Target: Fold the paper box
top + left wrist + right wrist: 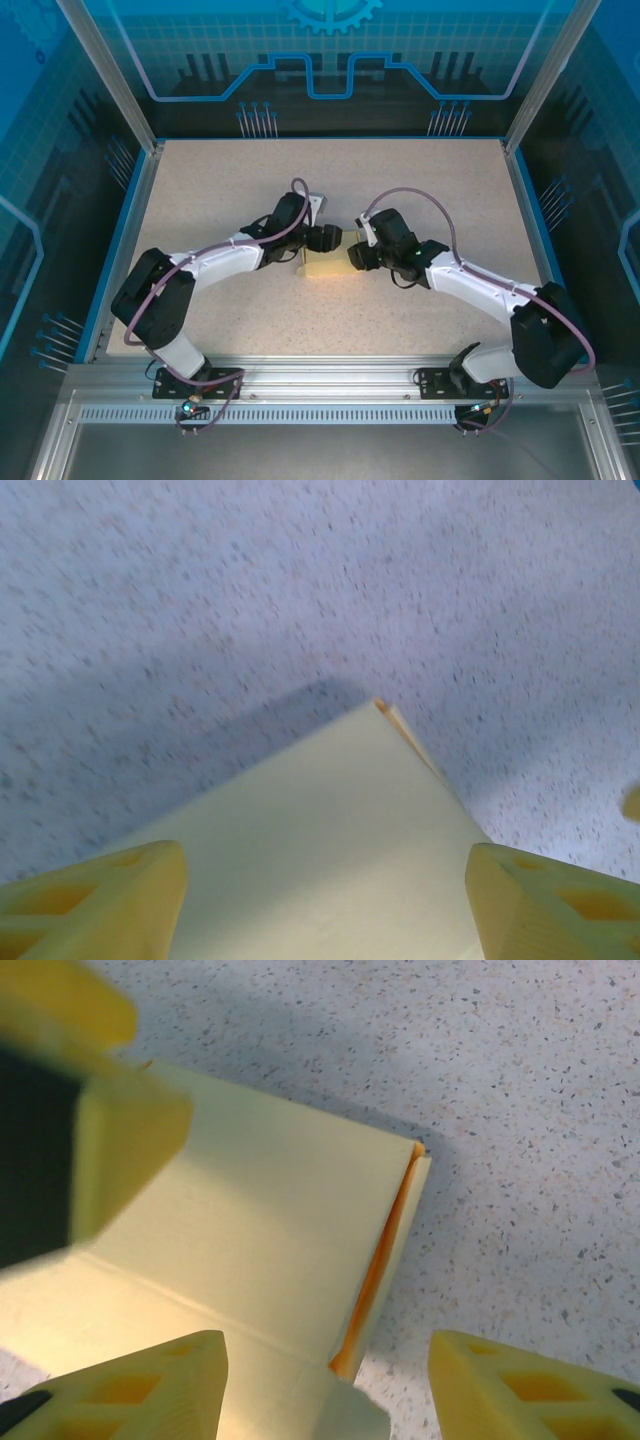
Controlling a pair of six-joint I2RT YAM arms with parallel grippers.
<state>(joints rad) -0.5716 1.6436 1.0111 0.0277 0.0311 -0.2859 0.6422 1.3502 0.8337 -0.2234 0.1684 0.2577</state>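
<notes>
Box lies on table, abt mid-table, pale yellow, folded into a low flat block.

R wrist view: box shows a broad top panel w/ a crease across its near part. A slit runs down its right edge, w/ orange showing inside. L wrist view: box is one plain panel, corner pointing away, w/ a thin edge of a second layer at that corner.

L gripper is at box's far-left side. L wrist view: L gripper has jaws spread wide. The panel lies btwn & below the fingers, and nothing looks pinched. Can't tell if tips touch the card.

R gripper is at box's right end. R wrist view: R gripper is parted too. One finger is over box's near part, the other just beside box over bare table, so no hold on anything. A blurred yellow finger, close to cam, hangs over box's far-left part.

L arm & R arm bend in toward box from either side, each w/ a purple cable looping along it. Blue walls stand well back from box.
</notes>
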